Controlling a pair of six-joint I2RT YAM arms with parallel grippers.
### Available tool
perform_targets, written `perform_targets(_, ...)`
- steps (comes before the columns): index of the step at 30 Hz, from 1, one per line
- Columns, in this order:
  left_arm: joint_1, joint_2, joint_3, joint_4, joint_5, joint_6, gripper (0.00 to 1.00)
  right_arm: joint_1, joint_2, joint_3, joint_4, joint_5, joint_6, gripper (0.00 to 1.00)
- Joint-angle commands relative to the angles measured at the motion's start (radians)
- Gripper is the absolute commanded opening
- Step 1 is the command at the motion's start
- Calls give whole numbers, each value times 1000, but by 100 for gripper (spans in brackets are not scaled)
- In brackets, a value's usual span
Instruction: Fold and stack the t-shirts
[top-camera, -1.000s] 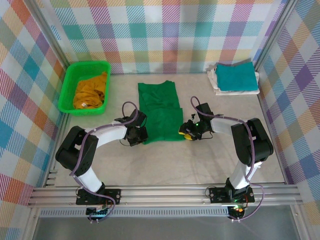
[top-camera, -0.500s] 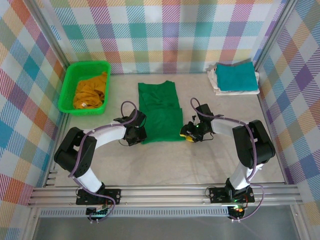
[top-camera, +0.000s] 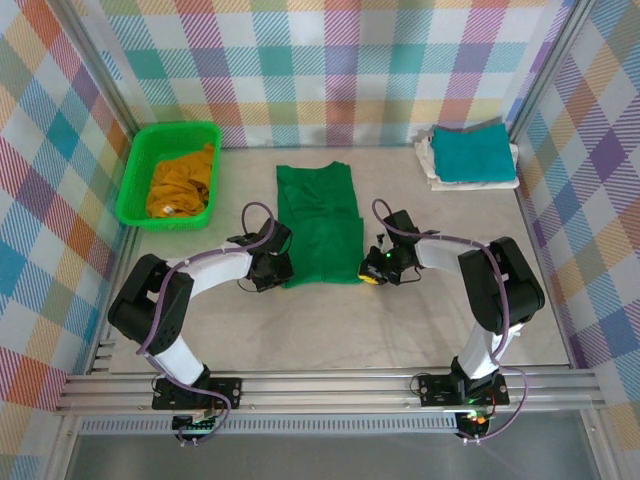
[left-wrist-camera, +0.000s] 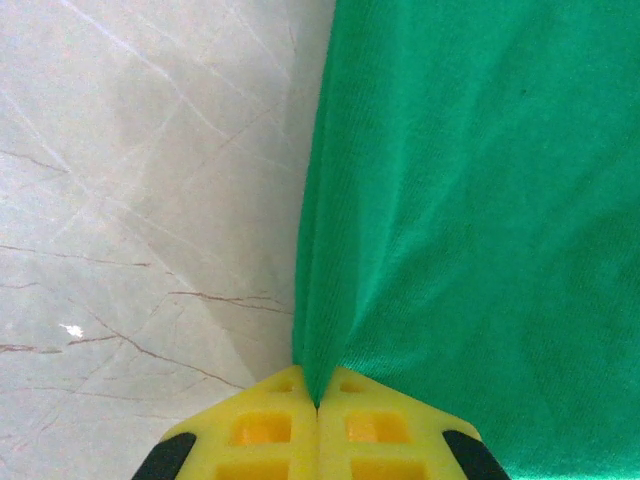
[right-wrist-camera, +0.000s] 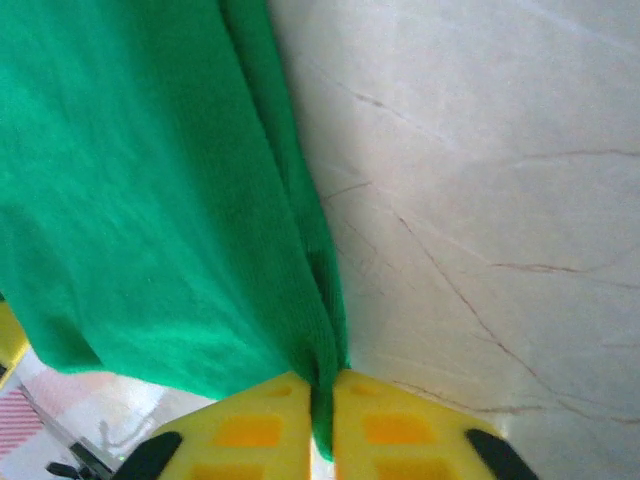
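**Twin pincers clamp near corners of dark green t-shirt (top-camera: 320, 225) with fold still to make**

From bases at 6 o'clock on the pale surface (top-camera: 330, 330), the two arms reach in toward the middle. The left pincer (left-wrist-camera: 318, 405) is clenched on the shirt's near corner at 7 o'clock of the cloth. The wrist view shows the folded edge nipped between its yellow fingers. The right pincer (right-wrist-camera: 322, 400) is likewise clenched, grasping the opposite near corner at 5 o'clock, with a ridge of cloth running into the seam between its fingers. The shirt itself lies flat at the centre as a narrow band stretching away toward 12 o'clock.

The grips look thin, each taken at the very edge, so a corner could slip free once the cloth is lifted and its weight pulls on it. The band appears to be more than one layer. If either pincer holds only the upper layers, the rest may sag and spoil the fold. If one arm rises or travels ahead of the other, the near hem would probably land askew on the far end.

By count there are four t-shirts. The first is the dark green one in hand. The mustard yellow t-shirt (top-camera: 180, 185) is crumpled in the single bright green basket (top-camera: 135, 160) at 10 o'clock. The teal t-shirt (top-camera: 472, 155) is folded atop the white t-shirt (top-camera: 470, 185) at 2 o'clock. There are two arms and two pincers.
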Motion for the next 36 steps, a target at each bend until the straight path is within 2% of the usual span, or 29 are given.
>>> perform_targets(1,14,-41,-19,-44,-34,26,0,5,-8,37,-8,27,-9,7)
perform_targets(5,28,-81,-28,-72,-51,35,0,5,-49,31,-17,33,-34,0)
perform_targets(9,30,-101,-46,-90,-71,52,0,5,-76,5,-23,28,-57,0)
perform_targets(14,26,-145,-119,-86,-24,71,0,7,-117,-105,0,-30,-52,0)
perform_targets(17,-5,-201,-171,-107,1,56,0,21,-200,-173,-34,-33,-49,0)
perform_targets(20,-52,-278,-192,-131,72,33,0,62,-329,-210,-107,5,-55,0)
perform_targets(26,-127,-401,-189,-244,70,-28,0,108,-540,-267,-200,29,-2,0)
perform_targets(29,-128,-435,-155,-278,59,-21,0,109,-588,-236,-255,67,-11,0)
perform_targets(32,-119,-427,-44,-340,9,9,0,105,-568,-128,-304,102,-27,0)
perform_targets(36,-45,-368,82,-321,22,21,0,82,-490,38,-296,115,-43,0)
